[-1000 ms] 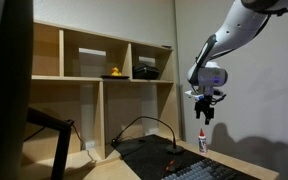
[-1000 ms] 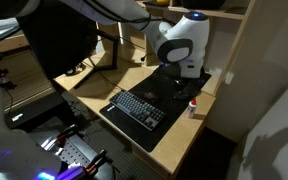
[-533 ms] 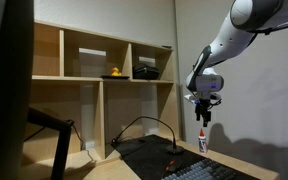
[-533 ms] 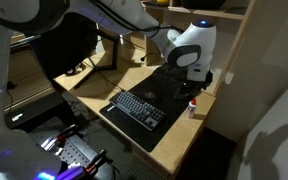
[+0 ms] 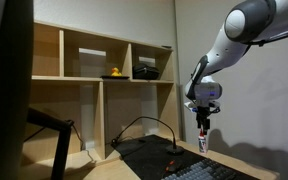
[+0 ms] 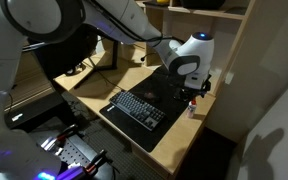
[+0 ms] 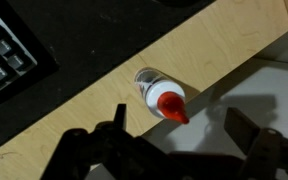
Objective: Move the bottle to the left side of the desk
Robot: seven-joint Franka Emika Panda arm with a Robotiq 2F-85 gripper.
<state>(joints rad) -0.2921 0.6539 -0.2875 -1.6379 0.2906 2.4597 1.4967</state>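
Observation:
The bottle is slim and white with a red cap. It stands upright on the light wood desk, close to the desk's edge and just off the black mat. It also shows in both exterior views. My gripper is open and empty. It hangs right above the bottle, with its dark fingers to either side of the cap and apart from it. In both exterior views the gripper is just over the bottle's top.
A dark keyboard lies on the mat beside the bottle. The desk edge and a pale wall run right behind the bottle. A wooden cubby shelf holds a yellow duck and a black object. A cable arcs over the desk.
My gripper has come down and slightly sideways toward the bottle, from well above it to just over its cap. The bottle has not moved.

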